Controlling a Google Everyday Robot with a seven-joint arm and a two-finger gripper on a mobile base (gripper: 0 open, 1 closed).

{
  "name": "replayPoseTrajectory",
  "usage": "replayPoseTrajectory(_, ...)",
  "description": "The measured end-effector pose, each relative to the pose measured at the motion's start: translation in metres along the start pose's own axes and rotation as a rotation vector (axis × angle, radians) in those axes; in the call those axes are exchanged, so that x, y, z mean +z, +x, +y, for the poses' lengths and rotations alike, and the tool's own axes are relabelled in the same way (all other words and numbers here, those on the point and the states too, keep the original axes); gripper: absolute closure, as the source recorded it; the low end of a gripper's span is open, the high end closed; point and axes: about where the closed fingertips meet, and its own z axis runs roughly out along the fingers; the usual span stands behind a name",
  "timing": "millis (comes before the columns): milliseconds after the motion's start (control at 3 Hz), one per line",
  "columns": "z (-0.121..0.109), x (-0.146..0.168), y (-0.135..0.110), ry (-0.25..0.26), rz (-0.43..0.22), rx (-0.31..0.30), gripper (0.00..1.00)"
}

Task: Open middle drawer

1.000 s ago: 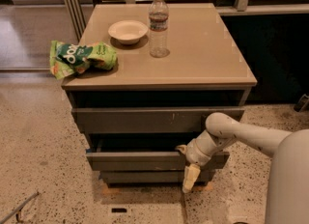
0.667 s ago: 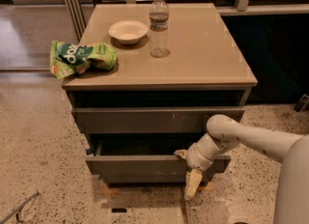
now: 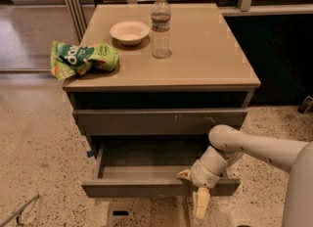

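Note:
The middle drawer is pulled well out of the cabinet, and its dark, empty inside shows. Its plain grey-brown front panel runs across the lower part of the view. My gripper is at the right part of that panel, straddling its top edge. One pale fingertip is inside the drawer and the other finger hangs down outside the front. The white arm reaches in from the right. The top drawer, with pale scratch marks, is closed above. The lowest front is mostly hidden under the open drawer.
On the tan cabinet top stand a white bowl, a clear water bottle and a green chip bag at the left edge. Speckled floor surrounds the cabinet. Metal poles stand behind on the left, a dark panel on the right.
The middle drawer has slid further out towards the camera, and my gripper has moved back with its front panel. The things on top have not moved.

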Motion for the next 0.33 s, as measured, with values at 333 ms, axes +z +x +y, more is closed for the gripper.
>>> replayPoseTrajectory(333, 0.0000, 0.0000, 0.0000, 0.000, 0.000, 0.000, 0.00)
